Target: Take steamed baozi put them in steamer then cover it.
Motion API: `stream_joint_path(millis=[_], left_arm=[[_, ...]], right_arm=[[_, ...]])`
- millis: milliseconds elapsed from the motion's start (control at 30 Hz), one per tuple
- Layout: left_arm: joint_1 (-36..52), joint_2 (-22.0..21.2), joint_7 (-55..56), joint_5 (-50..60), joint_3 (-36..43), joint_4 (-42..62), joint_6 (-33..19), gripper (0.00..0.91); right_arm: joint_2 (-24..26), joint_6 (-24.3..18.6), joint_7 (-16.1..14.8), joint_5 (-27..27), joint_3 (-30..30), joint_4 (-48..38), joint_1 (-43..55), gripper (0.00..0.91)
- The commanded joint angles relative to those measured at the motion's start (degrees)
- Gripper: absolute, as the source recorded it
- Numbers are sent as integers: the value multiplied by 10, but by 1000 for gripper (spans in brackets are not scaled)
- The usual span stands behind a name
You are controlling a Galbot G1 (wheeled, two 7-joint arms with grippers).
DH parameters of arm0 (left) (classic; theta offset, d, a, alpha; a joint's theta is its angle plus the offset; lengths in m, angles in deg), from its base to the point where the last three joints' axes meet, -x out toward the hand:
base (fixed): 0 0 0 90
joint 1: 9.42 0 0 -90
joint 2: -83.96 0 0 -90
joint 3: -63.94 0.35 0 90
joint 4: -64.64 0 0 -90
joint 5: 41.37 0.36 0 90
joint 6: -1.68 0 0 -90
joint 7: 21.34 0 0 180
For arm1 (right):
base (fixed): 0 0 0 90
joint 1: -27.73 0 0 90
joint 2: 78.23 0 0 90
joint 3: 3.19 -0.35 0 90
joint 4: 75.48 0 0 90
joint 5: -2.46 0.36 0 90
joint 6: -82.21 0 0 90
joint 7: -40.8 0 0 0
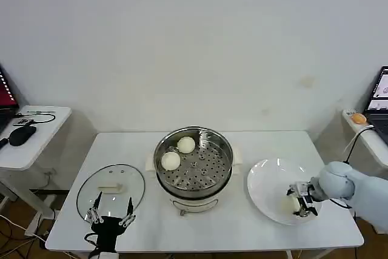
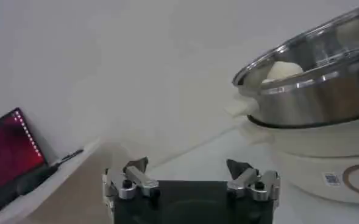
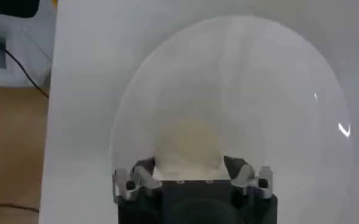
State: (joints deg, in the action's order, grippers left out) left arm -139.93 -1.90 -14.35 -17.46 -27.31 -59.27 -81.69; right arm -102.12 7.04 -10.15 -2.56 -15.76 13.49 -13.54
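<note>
Reaching down over the plate (image 1: 267,180), the right gripper (image 3: 191,173) has its jaws spread either side of a bun (image 3: 188,143), which sits right between them but doesn't look pinched yet, so I'd guess it's lining up a grab. Two buns (image 1: 186,144) already sit in the steamer (image 1: 194,161), well off to the side of those jaws. The left gripper (image 2: 191,179) hangs with jaws spread well above the level of the lid (image 1: 111,189), which lies flat on the table (image 1: 242,222), probably waiting to cover up.
</note>
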Motion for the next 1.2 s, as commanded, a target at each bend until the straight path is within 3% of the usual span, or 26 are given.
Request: stream_joint_path(millis=[33, 533, 833, 1067, 1200], left_arm=[[-1, 0, 0, 0, 0, -1, 0, 907], [-4, 1, 2, -2, -1, -6, -2, 907], [-10, 1, 4, -3, -4, -13, -6, 907], [-12, 1, 5, -4, -10, -19, -8, 907], [-12, 0, 6, -5, -13, -19, -10, 907]], right_arm=[[-4, 3, -9, 9, 13, -6, 14, 645], [8, -11, -58, 19, 26, 2, 97, 615], [15, -26, -94, 58, 24, 16, 189, 615], [-2, -75, -143, 69, 29, 10, 256, 625], [-20, -86, -152, 75, 37, 3, 292, 625]])
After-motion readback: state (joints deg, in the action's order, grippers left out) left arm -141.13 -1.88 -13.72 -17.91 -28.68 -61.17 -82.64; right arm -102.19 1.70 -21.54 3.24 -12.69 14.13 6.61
